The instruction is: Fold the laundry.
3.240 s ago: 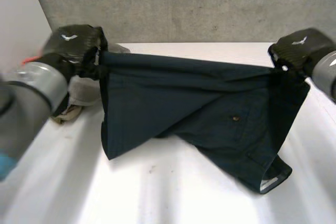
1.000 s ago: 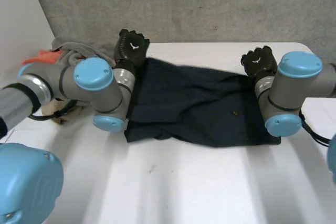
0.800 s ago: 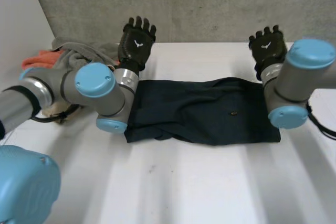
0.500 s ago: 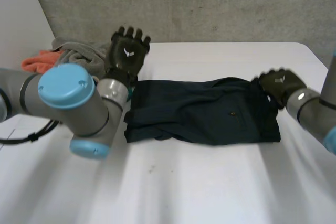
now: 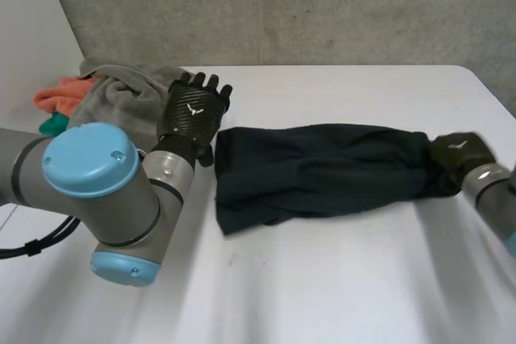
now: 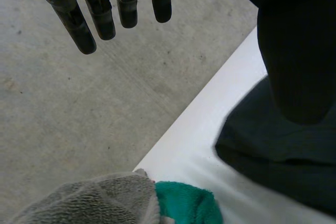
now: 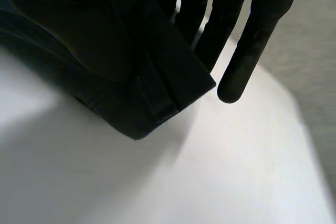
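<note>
My right robot hand [image 5: 458,153] sits at the right edge of the frame, clamped on the right end of the dark navy garment [image 5: 314,171]. At the wrist, a hemmed corner of the garment [image 7: 157,77] lies pinched between my thumb and my straight fingers [image 7: 252,40]. My left robot hand [image 5: 192,114] is left of centre, with its fingers [image 6: 79,19] spread and straight, holding nothing. It is just beside the garment's left end, which lies loose on the counter [image 5: 322,279].

The garment stretches as a long folded band across the middle of the frame, its lower left corner sagging toward me.

I judge the main risk to be this one-ended hold. If I pull from the right alone, the free left end will likely drag, bunch up and spoil the layers already stacked. The pinch takes only a corner, so the cloth could also slide out. My right robot hand is close to the counter's right side, and a further tug might carry the cloth over it.

At upper left, the grey towel [image 5: 121,90], orange cloth [image 5: 56,94] and teal cloth [image 6: 186,205] lie near my left robot hand, which could snag them.
</note>
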Available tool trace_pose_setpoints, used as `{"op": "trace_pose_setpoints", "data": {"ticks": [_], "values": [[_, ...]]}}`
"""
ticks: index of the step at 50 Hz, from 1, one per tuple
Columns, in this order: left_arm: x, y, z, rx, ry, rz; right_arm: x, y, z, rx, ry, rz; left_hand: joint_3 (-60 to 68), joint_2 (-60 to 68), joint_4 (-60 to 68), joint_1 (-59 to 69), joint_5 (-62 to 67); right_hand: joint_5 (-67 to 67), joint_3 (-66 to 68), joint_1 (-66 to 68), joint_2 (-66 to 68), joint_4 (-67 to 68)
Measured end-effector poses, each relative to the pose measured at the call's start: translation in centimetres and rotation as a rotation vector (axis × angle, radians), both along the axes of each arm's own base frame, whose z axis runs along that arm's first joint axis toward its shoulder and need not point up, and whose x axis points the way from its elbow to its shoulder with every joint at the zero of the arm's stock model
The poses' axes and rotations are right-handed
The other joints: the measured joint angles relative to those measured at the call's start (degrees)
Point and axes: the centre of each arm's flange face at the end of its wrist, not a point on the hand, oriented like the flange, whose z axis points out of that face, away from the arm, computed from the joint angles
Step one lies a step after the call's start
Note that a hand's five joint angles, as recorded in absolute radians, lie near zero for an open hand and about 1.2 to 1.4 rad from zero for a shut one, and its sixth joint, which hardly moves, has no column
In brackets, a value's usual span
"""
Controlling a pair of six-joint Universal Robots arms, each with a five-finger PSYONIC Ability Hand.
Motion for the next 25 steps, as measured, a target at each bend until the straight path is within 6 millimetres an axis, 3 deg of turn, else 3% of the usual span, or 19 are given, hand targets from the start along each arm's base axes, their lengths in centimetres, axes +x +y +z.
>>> {"op": "trace_pose_setpoints", "data": {"ticks": [6,9,11,15,17,18,21,25], "values": [[0.9,0.8,1.5,-0.021,0.014,0.007,-1.8,-0.3,2.9,-0.114,0.191,-0.002,0.0,0.0,0.0,0.0,0.0,0.6,0.0,0.9,0.0,0.0],[1.3,1.0,2.0,-0.028,0.019,0.014,-1.3,-0.2,3.6,-0.154,0.285,0.043,0.0,0.0,0.0,0.0,0.0,0.6,0.0,1.1,0.0,0.0],[1.6,1.2,2.2,-0.030,0.023,0.019,0.1,0.1,4.1,-0.192,0.331,0.099,0.0,0.0,0.0,0.0,0.0,0.7,0.1,1.1,0.1,0.1],[2.2,1.6,2.8,-0.031,0.044,0.026,7.1,2.6,5.6,-0.342,0.372,0.323,0.0,0.0,0.0,0.0,0.0,0.9,0.3,1.6,0.1,0.2],[2.4,1.7,3.1,-0.029,0.057,0.026,8.6,3.3,5.8,-0.370,0.368,0.375,0.0,0.0,0.0,0.0,0.0,0.9,0.3,1.6,0.1,0.2],[2.5,1.8,3.2,-0.027,0.064,0.027,11.8,5.1,5.8,-0.423,0.353,0.490,0.0,0.0,0.0,0.0,0.0,0.9,0.3,1.6,0.1,0.2],[2.7,2.1,3.5,-0.023,0.086,0.026,16.2,8.5,4.3,-0.468,0.334,0.703,0.0,0.0,0.0,0.0,0.0,1.4,0.3,1.6,0.1,0.2],[2.9,2.3,3.7,-0.018,0.101,0.026,19.9,12.3,0.7,-0.475,0.358,0.943,0.0,0.0,0.0,0.0,0.0,1.3,0.1,1.6,0.0,0.0]]}}
